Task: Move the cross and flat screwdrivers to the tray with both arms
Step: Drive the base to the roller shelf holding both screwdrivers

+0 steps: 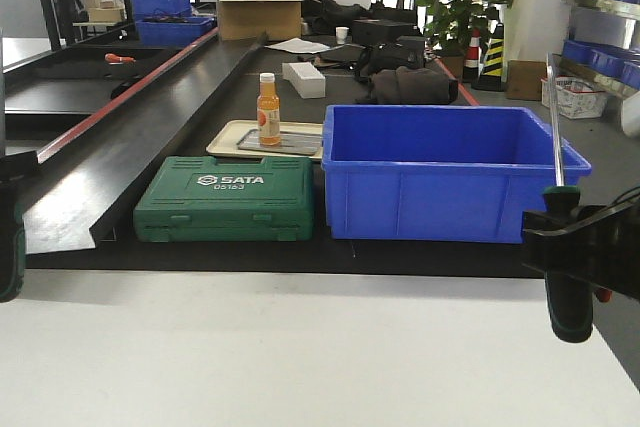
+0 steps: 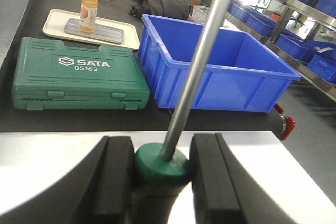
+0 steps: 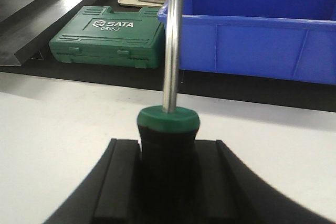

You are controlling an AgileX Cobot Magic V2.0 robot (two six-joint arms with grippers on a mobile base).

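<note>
Right now you have a tool in each arm. Your left gripper [image 2: 161, 178] has its two black pads pressed against the dark handle of the left screwdriver [image 2: 197, 72], just under the handle's green cap, and the bare steel shaft leans up and to the right across the wrist view. Your right gripper [image 3: 168, 182] is clamped the same way on the right screwdriver [image 3: 172, 40], whose shaft stands nearly upright. From the front you can see this one at the right edge, held clear above the white table [image 1: 300, 367], with its shaft rising in front of the right end of the blue bin [image 1: 450, 187]. Both tips run out of the wrist views and the one seen from the front is too fine to read, so you cannot tell which is the cross and which the flat. The tray [image 1: 228, 137] sits on the black mat [image 1: 200, 252] on the far side of the green tool case [image 1: 225, 197], just left of the bin's far left corner. On it stand an orange bottle [image 1: 268, 107] and a flat grey plate [image 1: 290, 143], the bottle resting on the plate's left end. Both screwdrivers are on the near side of the case and bin, well apart from the tray.
</note>
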